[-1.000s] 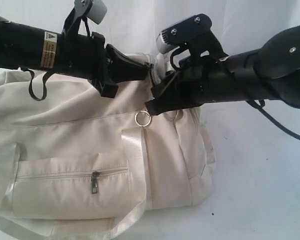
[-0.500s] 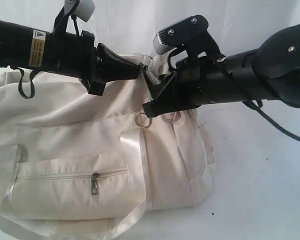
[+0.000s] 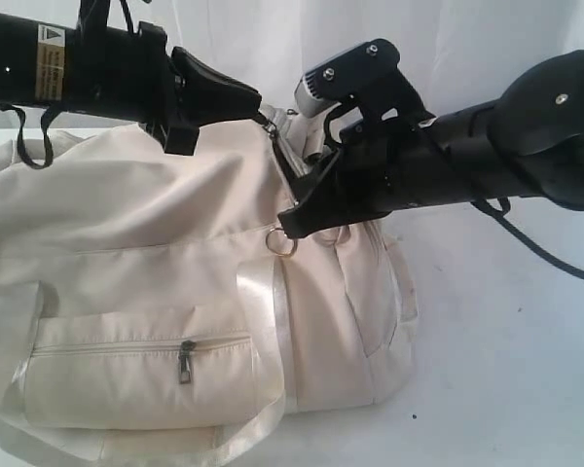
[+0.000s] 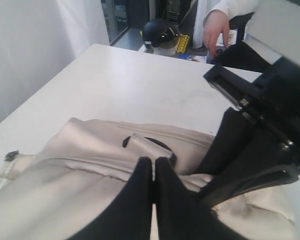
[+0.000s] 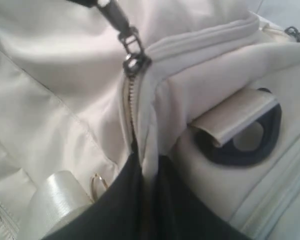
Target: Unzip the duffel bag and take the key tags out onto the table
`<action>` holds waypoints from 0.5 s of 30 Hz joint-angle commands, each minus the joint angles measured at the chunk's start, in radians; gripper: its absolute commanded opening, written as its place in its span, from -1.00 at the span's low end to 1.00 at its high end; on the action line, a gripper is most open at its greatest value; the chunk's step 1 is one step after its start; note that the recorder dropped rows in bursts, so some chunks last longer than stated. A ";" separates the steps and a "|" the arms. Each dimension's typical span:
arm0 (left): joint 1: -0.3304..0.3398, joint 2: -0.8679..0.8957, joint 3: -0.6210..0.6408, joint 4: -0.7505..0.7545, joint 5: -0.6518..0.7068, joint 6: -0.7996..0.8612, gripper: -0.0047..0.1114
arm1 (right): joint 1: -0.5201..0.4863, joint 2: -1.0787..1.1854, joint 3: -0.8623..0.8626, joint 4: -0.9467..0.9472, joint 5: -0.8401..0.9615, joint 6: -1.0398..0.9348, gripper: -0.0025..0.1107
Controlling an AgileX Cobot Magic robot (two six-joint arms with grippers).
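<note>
The cream duffel bag lies on the white table, its top zip still closed along most of its length. My left gripper is shut on the metal zip pull, drawing it taut from the slider. In its own wrist view the left fingertips are pressed together above the bag's end. My right gripper is shut on a fold of bag fabric beside the zip, at the bag's right end. The key tags are hidden.
A front zip pocket with a small pull, a metal ring and shiny webbing handles are on the bag's near side. A webbing tab over a dark ring sits at its end. A person's hand is beyond the table's far edge.
The left arm has moved up and to the left with the zip pull, lifting the bag's top. The right gripper has closed on the fabric fold and shifted slightly left.
</note>
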 commanded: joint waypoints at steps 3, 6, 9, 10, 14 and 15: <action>0.006 -0.025 -0.028 -0.059 0.159 0.000 -0.92 | -0.005 0.008 0.009 -0.023 0.063 -0.004 -0.84; 0.006 -0.005 -0.054 -0.059 0.149 0.000 -0.92 | -0.005 0.008 0.009 -0.021 0.063 -0.004 -0.84; 0.006 0.021 -0.079 -0.062 0.180 0.000 -0.92 | -0.005 0.008 0.009 -0.021 0.082 -0.004 -0.84; 0.006 0.033 -0.090 -0.064 0.204 0.000 -0.92 | -0.005 0.008 0.009 -0.021 0.091 -0.004 -0.84; 0.006 0.092 -0.145 -0.068 0.296 0.004 -0.92 | -0.005 0.008 0.009 -0.021 0.113 -0.004 -0.84; 0.006 0.111 -0.160 -0.068 0.315 0.007 -0.92 | -0.005 0.008 0.009 -0.021 0.118 -0.004 -0.84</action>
